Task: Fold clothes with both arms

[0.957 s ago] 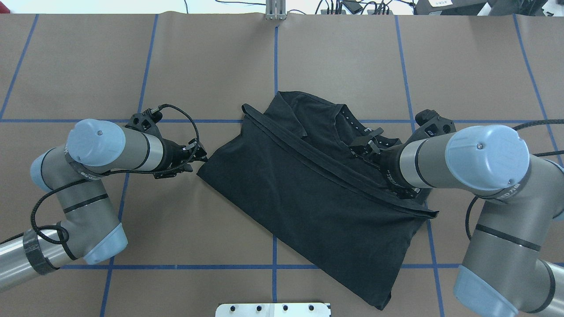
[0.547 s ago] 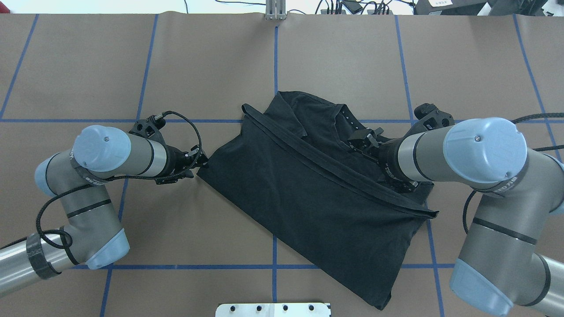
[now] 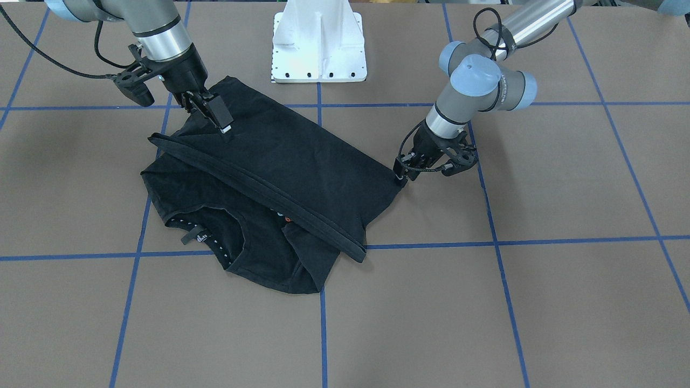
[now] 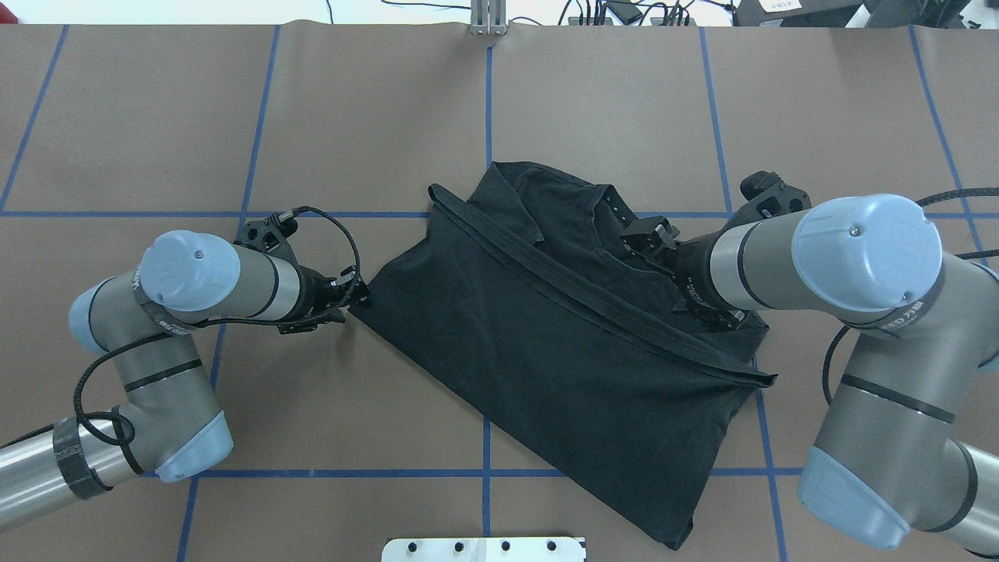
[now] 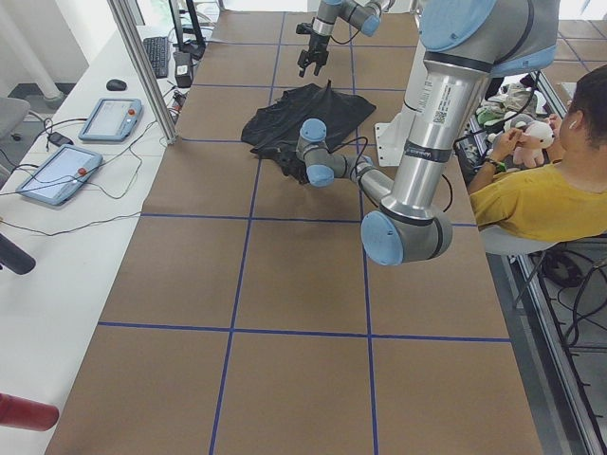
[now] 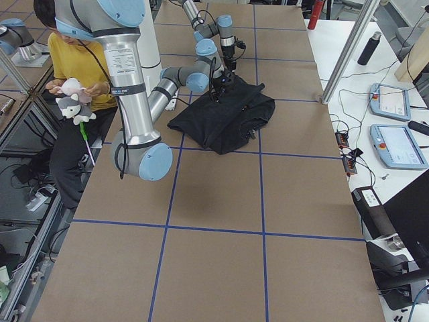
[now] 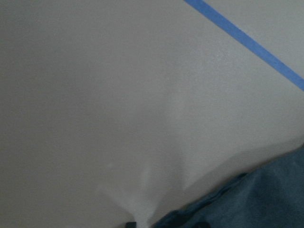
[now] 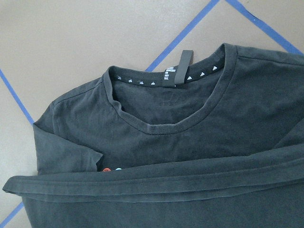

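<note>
A black T-shirt (image 3: 280, 161) (image 4: 546, 343) lies folded over at the table's middle, its hem band running diagonally across it. The collar and neck label (image 8: 183, 71) face up, and a bit of the coloured graphic (image 8: 111, 169) peeks from under the hem. My left gripper (image 3: 401, 173) (image 4: 357, 295) is low at the shirt's corner, touching it. Its fingers are not yet closed on the cloth. In the left wrist view only the shirt's edge (image 7: 266, 199) shows. My right gripper (image 3: 223, 126) (image 4: 648, 234) hovers open above the shirt near the collar, holding nothing.
Blue tape lines (image 4: 488, 117) cross the brown table cover. The white mounting pedestal (image 3: 319, 48) stands at the robot's edge. A seated person (image 5: 541, 190) is beside the robot. Tablets (image 6: 395, 144) and cables lie on the white bench past the far edge.
My left gripper has slid down to the shirt's corner. My right gripper has drawn back toward the collar and the far side. The shirt has not shifted.
</note>
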You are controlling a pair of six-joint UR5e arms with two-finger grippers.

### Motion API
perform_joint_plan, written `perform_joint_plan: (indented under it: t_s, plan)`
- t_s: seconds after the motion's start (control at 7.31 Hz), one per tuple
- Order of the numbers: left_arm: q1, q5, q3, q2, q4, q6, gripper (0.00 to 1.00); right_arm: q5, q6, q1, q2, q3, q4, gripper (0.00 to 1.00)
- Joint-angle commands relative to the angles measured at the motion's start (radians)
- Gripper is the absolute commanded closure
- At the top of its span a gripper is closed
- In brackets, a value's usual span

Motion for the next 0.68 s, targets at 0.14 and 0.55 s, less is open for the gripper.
perform_joint_plan:
  t_s: [0.14,0.55]
  plan:
    - [0.0,0.019,0.002,0.004,0.0,0.0,1.0,0.006,0.001,0.016,-0.003,0.004,-0.001,0.0]
    - [-0.011,0.019,-0.022,-0.004,0.0,0.0,1.0,0.032,0.001,0.037,-0.006,0.004,-0.004,0.0]
